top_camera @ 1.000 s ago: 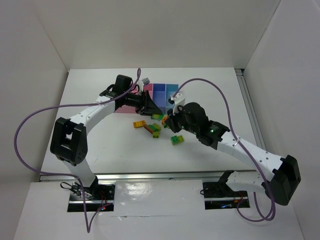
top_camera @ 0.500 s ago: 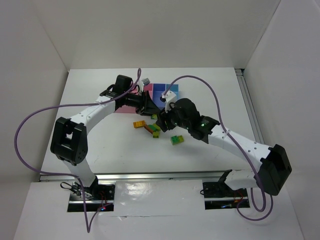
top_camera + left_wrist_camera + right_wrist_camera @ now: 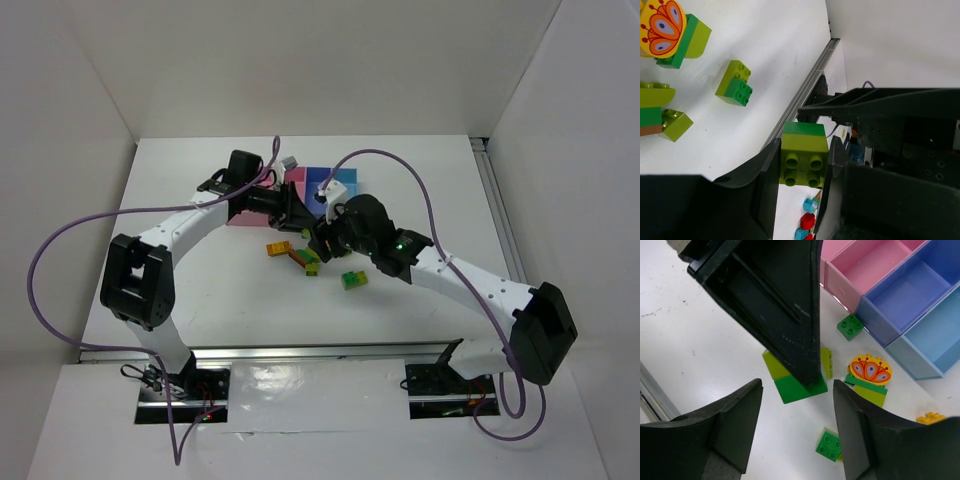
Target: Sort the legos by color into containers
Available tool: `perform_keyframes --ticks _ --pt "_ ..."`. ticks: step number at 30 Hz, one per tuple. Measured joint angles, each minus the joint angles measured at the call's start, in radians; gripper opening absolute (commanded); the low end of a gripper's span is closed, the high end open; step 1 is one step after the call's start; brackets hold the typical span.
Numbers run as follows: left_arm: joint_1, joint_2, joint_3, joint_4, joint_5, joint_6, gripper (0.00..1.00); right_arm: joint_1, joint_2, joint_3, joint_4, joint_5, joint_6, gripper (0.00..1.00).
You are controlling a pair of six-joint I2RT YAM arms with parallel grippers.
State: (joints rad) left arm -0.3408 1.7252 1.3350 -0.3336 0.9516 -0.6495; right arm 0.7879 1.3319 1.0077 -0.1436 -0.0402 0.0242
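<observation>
The left tool [image 3: 802, 167] is pinching a lego, the held brick [image 3: 804, 150], between its two fingers. The held brick is yellow-green with a green layer on one side, and its round bumps face the wrist camera. From above, the left tool is just in front of the bins [image 3: 316, 180], over the white bench [image 3: 250, 300].

The right tool [image 3: 797, 386] has its fingers spread apart, and they grip nothing. It is right next to the left tool, and its camera sees the held brick from close by.

The bins are joined in a row: a pink bin [image 3: 875, 267], a blue-purple bin [image 3: 920, 290] and a light blue bin [image 3: 947, 335].

More legos lie on the bench near the bins. A small green brick [image 3: 850, 326] is just beside the pink and blue-purple bins. A round piece with an orange picture [image 3: 870, 369] lies in front of the light blue bin. Another green brick [image 3: 829, 445] lies nearer the right tool. A green and yellow-green brick [image 3: 353, 279] lies a bit apart from the others.
</observation>
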Motion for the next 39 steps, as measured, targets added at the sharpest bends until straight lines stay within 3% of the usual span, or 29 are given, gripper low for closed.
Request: perform_keyframes --ticks 6,12,19,21,25,30,33,35,39 --pt "-0.003 0.0 0.0 -0.018 0.024 0.035 0.0 0.0 0.006 0.01 0.002 0.004 -0.027 0.7" --pt "-0.003 0.0 0.005 -0.042 0.04 0.066 0.0 0.003 0.014 0.026 0.002 -0.007 -0.048 0.49" --pt "0.0 0.0 0.009 -0.056 0.037 0.076 0.0 0.02 0.03 0.039 -0.004 -0.01 -0.071 0.44" --pt "0.0 0.0 0.009 -0.059 0.038 0.077 0.0 0.022 0.031 0.039 -0.006 -0.008 -0.074 0.44" --pt "0.0 0.0 0.009 -0.06 0.039 0.077 0.0 0.022 0.031 0.04 -0.006 -0.007 -0.075 0.55" --pt "-0.003 0.0 0.009 -0.06 0.05 0.077 0.0 0.023 0.036 0.04 -0.005 -0.007 -0.074 0.55" --pt "-0.004 0.0 0.009 -0.059 0.051 0.077 0.0 0.024 0.042 0.04 -0.005 -0.01 -0.074 0.39" --pt "-0.004 0.0 0.009 -0.064 0.048 0.074 0.0 0.027 0.044 0.04 -0.005 -0.008 -0.076 0.18" --pt "-0.003 0.0 0.009 -0.068 0.048 0.074 0.0 0.028 0.046 0.04 -0.002 -0.003 -0.075 0.12"
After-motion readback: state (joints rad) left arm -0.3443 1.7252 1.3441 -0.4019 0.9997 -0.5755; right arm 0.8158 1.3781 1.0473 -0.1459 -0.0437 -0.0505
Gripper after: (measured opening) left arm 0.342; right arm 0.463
